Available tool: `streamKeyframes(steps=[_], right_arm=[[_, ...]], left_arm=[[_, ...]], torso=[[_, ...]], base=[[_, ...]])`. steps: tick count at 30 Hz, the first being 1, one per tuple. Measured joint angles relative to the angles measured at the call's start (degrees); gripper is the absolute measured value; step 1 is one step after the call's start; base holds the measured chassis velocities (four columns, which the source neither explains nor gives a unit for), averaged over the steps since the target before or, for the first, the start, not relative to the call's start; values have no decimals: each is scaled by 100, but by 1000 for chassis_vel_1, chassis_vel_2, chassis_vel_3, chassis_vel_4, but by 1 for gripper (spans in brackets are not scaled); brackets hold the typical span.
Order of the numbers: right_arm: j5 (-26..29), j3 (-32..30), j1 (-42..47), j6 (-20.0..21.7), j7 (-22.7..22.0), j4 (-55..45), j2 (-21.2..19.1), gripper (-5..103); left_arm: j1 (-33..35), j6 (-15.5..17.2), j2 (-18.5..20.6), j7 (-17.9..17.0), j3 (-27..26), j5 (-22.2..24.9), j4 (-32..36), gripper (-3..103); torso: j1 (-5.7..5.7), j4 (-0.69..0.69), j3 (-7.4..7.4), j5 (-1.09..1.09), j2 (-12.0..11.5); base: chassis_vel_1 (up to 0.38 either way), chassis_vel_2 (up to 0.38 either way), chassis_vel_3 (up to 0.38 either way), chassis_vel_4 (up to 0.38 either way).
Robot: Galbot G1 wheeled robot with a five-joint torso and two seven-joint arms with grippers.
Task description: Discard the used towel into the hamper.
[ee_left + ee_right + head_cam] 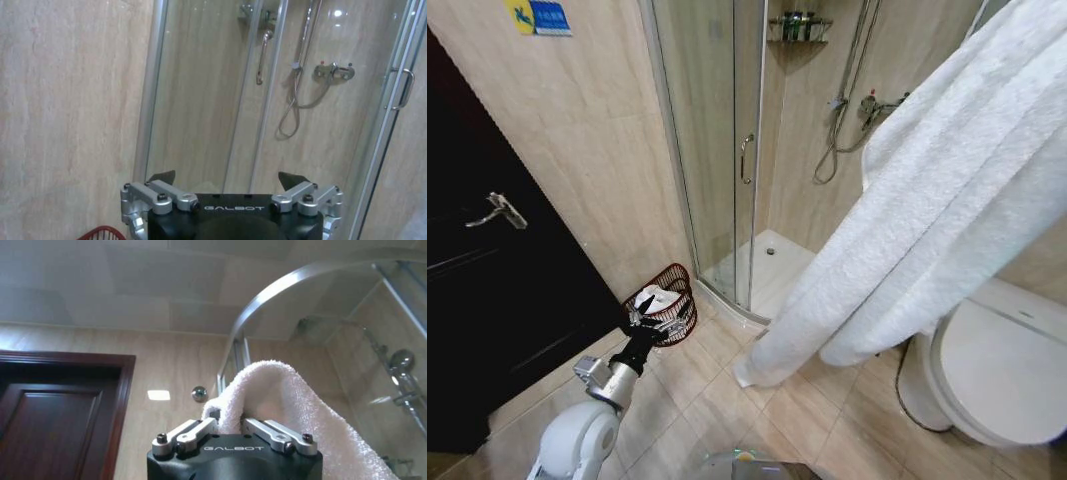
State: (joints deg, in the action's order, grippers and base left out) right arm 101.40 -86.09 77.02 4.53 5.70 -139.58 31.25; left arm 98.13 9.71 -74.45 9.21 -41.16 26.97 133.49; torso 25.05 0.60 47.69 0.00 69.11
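Right wrist view: "GALBOT"-marked right gripper (pixel 230 426) clamps white towel (pixel 287 395).

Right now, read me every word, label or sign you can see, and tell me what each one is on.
"GALBOT": on the left gripper body, fingers open, aimed at the shower wall.
"GALBOT": on the right gripper body, fingers shut on the towel.
Blue and yellow sign on the wall above the door: too small to read.
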Motion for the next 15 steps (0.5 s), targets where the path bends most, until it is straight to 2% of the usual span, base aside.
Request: streamKeyframes(steps=[5,15], right_arm=[[-123,37,-21,-14,101,40,-69,4],[-454,77,66,-58,256,-46,81,4]], left_arm=[[0,0,0,0,0,0,0,100],[0,0,0,0,0,0,0,100]], torso=[[0,0,0,0,-1],[-1,-1,-1,0,-2]], base=[[0,0,0,0],[0,0,0,0]])
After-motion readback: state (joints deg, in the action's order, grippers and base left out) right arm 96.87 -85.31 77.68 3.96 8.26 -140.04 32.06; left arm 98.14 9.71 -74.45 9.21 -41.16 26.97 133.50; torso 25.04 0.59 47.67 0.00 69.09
